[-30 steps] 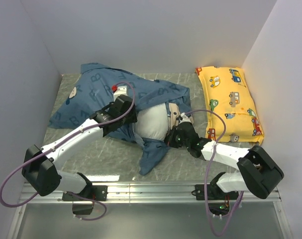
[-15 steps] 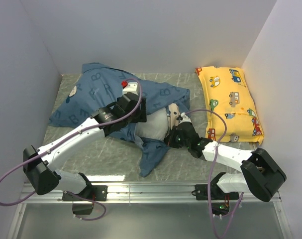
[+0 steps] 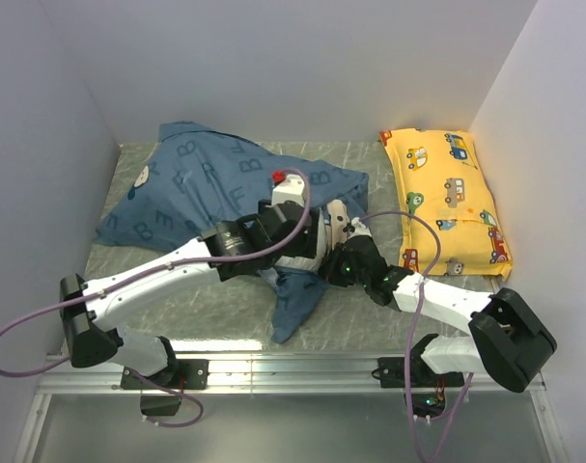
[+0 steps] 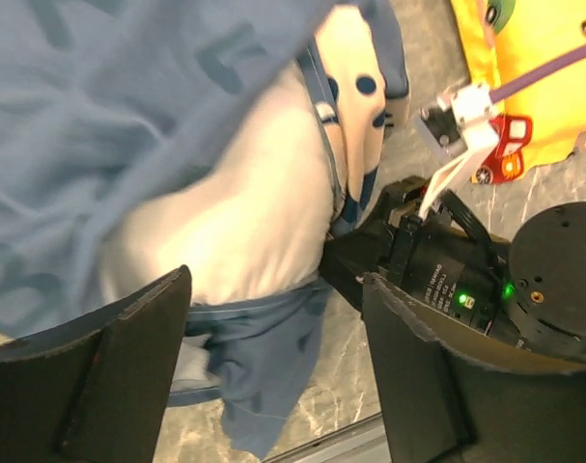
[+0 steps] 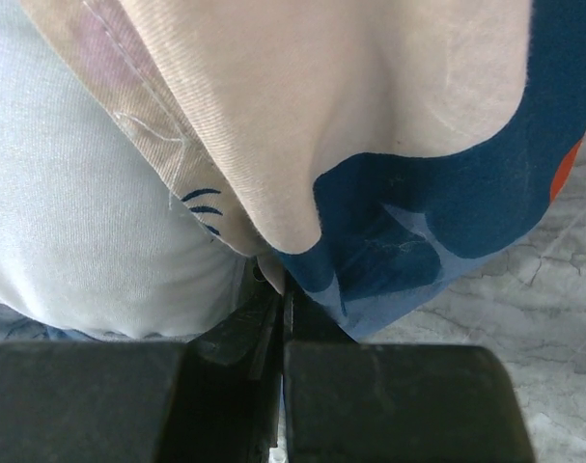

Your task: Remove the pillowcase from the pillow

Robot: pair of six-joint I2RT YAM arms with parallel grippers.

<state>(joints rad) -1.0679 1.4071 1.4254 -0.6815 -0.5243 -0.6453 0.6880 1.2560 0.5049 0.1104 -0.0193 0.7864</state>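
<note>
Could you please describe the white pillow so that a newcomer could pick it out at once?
On the grey marbled table, a large dark-blue pillowcase lies across the left and middle. The pillow bulges from its near right opening. It is plump and plain white, unlike the yellow car-print pillow by the right wall.

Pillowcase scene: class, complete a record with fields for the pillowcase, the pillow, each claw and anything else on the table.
pillowcase: dark blue, spread over the left and middle of the table, partly covering the pillow
pillow: white, bulging from the open end
left claw: open, above the pillow
right claw: shut on the pillowcase edge
other: yellow car-print pillow, far right
</note>
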